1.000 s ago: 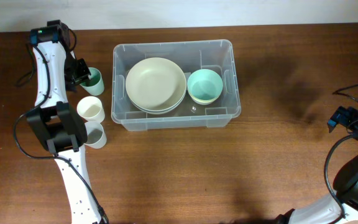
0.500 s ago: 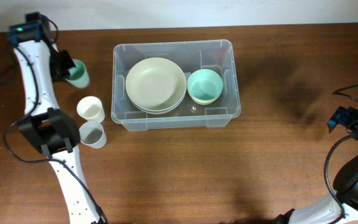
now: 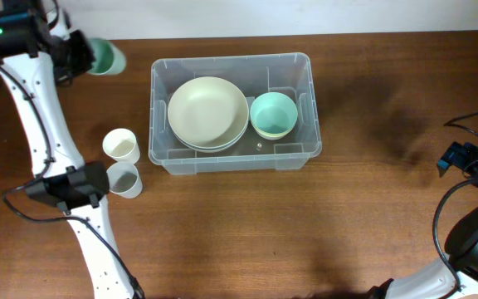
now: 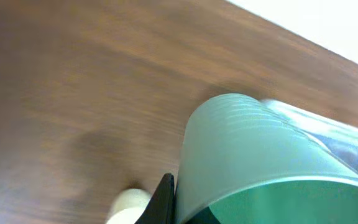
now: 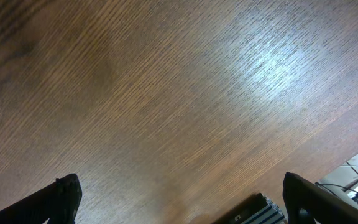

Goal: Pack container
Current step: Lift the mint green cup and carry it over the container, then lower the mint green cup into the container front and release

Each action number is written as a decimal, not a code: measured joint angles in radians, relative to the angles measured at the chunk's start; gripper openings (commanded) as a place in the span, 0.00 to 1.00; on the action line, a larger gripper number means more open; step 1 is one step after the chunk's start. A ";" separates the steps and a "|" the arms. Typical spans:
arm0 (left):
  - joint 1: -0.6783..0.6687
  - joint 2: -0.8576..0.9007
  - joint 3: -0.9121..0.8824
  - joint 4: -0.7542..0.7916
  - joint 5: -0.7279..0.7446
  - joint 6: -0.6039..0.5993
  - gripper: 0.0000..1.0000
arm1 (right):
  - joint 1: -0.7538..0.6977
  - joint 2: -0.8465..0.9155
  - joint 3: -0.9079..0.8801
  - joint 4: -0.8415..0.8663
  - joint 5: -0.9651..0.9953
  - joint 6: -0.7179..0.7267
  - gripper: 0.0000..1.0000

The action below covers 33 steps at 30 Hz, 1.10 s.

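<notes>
The container [image 3: 305,66] is a large clear plastic bin at the table's middle back. It holds a stack of cream plates [image 3: 207,112] and a mint green bowl [image 3: 273,115]. My left gripper [image 3: 80,58] is shut on a green cup [image 3: 106,56] and holds it lifted at the far left, left of the container. The green cup [image 4: 260,162] fills the left wrist view, tilted, with the container's edge [image 4: 328,127] behind it. My right gripper [image 5: 179,205] is open and empty over bare wood at the far right.
A cream cup [image 3: 120,146] and a grey cup [image 3: 124,178] stand on the table left of the container. The cream cup also shows in the left wrist view [image 4: 129,205]. The table's far edge runs just behind the container.
My left gripper has lifted the green cup off the table and carried it up and toward the far left corner, tilting it. The right arm has not moved.
</notes>
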 measured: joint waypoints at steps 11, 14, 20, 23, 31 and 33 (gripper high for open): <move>-0.361 -0.153 -0.003 0.000 0.071 0.092 0.01 | 0.000 0.000 0.000 0.000 0.000 0.000 0.99; -0.459 -0.161 -0.018 0.000 0.074 0.103 0.01 | 0.000 0.000 0.000 0.000 0.000 0.000 0.99; -0.586 -0.162 -0.149 0.000 0.064 0.122 0.01 | 0.000 0.000 0.000 0.000 0.000 0.000 0.99; -0.627 -0.162 -0.252 0.000 0.061 0.129 0.01 | 0.000 0.000 0.000 0.000 0.000 0.000 0.99; -0.665 -0.161 -0.428 0.000 0.045 0.130 0.01 | 0.000 0.000 0.000 0.000 0.000 0.000 0.99; -0.665 -0.161 -0.447 0.004 0.042 0.130 0.01 | 0.000 0.000 0.000 0.000 0.000 0.000 0.99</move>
